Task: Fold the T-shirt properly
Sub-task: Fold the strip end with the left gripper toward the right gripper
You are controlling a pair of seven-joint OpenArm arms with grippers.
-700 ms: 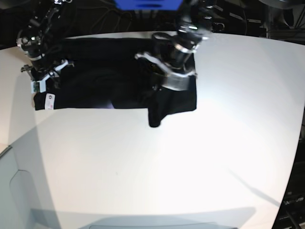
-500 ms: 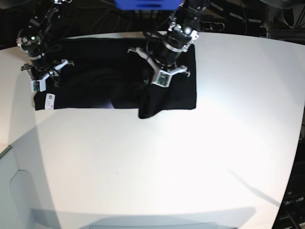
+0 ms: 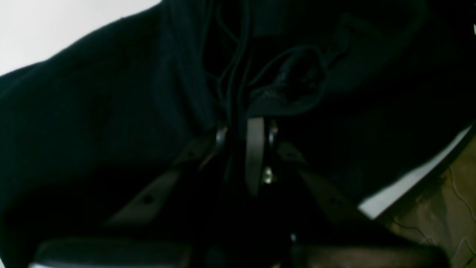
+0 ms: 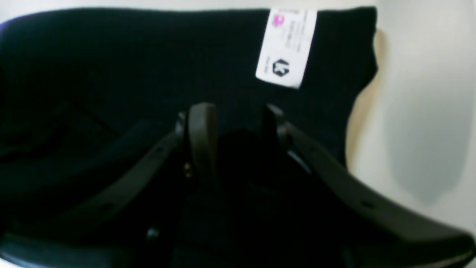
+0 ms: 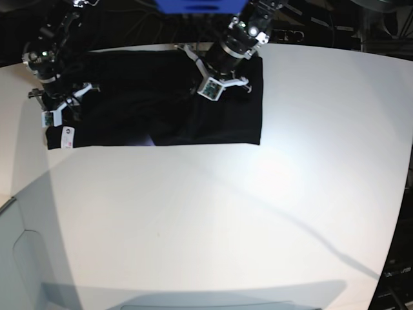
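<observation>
The black T-shirt (image 5: 129, 110) lies flat at the back of the white table (image 5: 226, 213), plain side up. Its front edge is straight, with a sliver of purple print (image 5: 150, 142) at that edge. My left gripper (image 5: 205, 89) is over the shirt's right half. In the left wrist view it (image 3: 241, 137) is shut on a bunched fold of the shirt (image 3: 93, 111). My right gripper (image 5: 61, 110) is at the shirt's left end. In the right wrist view it (image 4: 236, 119) is part open over the black cloth (image 4: 111, 56), holding nothing, close to a white label (image 4: 286, 48).
The white label (image 5: 66, 134) marks the shirt's front left corner. A blue object (image 5: 200, 5) and dark cables sit behind the table's back edge. A pale grey surface (image 5: 19, 258) lies at the lower left. The table edge curves away at the right.
My left gripper has moved back and to the left with the shirt's fold. The flap that hung past the front edge is drawn in. The right arm has not moved.
</observation>
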